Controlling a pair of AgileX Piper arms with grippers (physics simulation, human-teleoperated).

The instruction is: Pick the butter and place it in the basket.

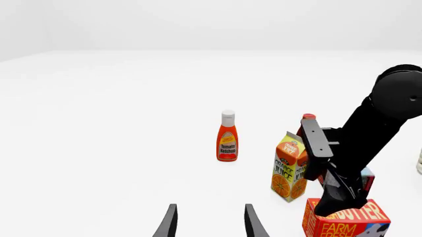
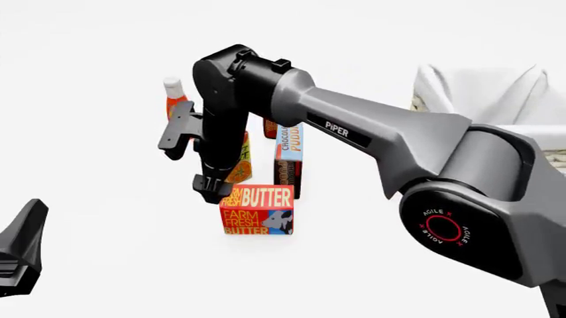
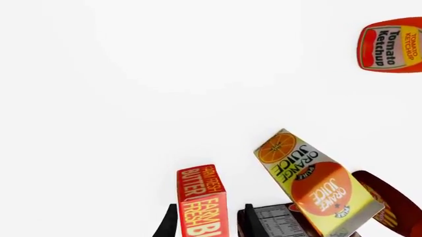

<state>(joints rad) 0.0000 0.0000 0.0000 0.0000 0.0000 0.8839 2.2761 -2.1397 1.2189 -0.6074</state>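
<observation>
The right gripper (image 3: 207,222) comes down on the squat red-orange butter box (image 2: 257,210), which stands on the white table (image 2: 106,185) near its middle, just in front of the tall narrow pudding box (image 2: 288,159). In the right wrist view its two dark fingers (image 3: 168,223) stand apart on each side of the box, not yet pressed on it. I think the arm should go a little lower, keep the box centred, then close slowly so it does not tip against the orange juice carton (image 3: 310,185). The cream-white basket with cloth lining (image 2: 478,93) waits at the far right. The left gripper (image 1: 209,222) rests with fingers moderately apart, holding nothing. Readable words: "FARM FRESH BUTTER", "ORANGE JUICE", "Tomato Ketchup" on the red bottle (image 1: 228,137), "PiPER" and "AGILE" on the arm.
</observation>
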